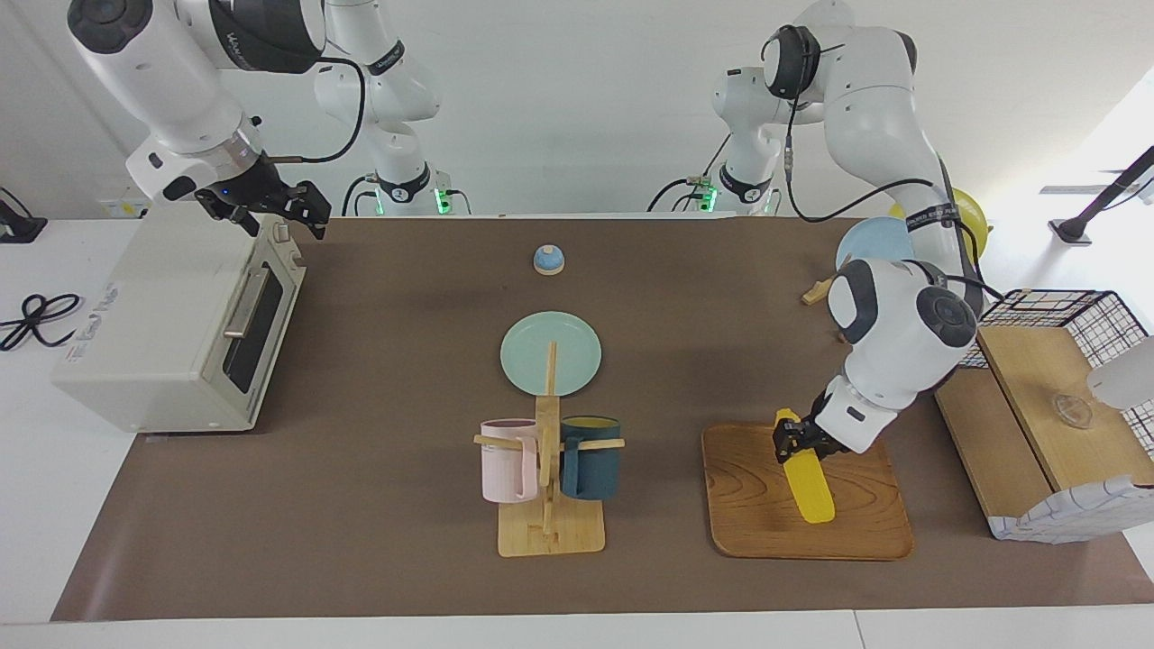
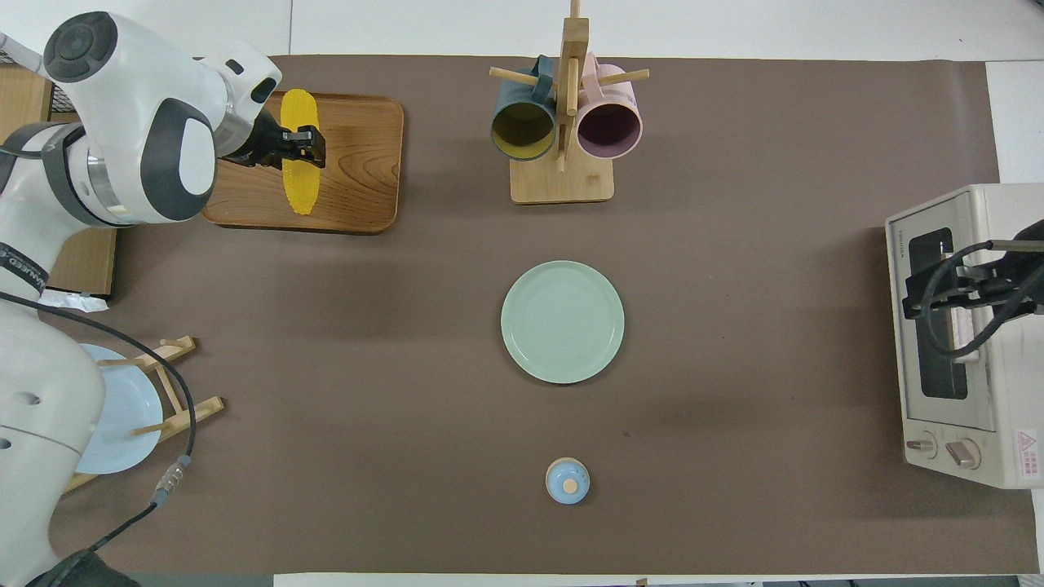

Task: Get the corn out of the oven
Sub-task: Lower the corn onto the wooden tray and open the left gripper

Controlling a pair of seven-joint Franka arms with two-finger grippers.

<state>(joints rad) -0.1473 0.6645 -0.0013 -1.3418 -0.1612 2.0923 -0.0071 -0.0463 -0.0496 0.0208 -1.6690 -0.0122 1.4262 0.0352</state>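
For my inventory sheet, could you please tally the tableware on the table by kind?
Mugs: 2, pink mug and dark teal mug.
Plates: 3, green plate, light blue plate and yellow plate.
Trays: 1, wooden tray.
Total: 6

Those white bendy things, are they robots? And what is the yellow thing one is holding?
Yes, they are two robot arms at a brown table. One picture looks at them from across the table, the other looks down from above. The left gripper is shut on the corn, a yellow cob, which is held above the wooden tray. The right gripper is over the oven, a white box whose dark door is closed. Also on the table: a green plate, a rack with a pink mug and a dark blue mug, and a small blue knob.
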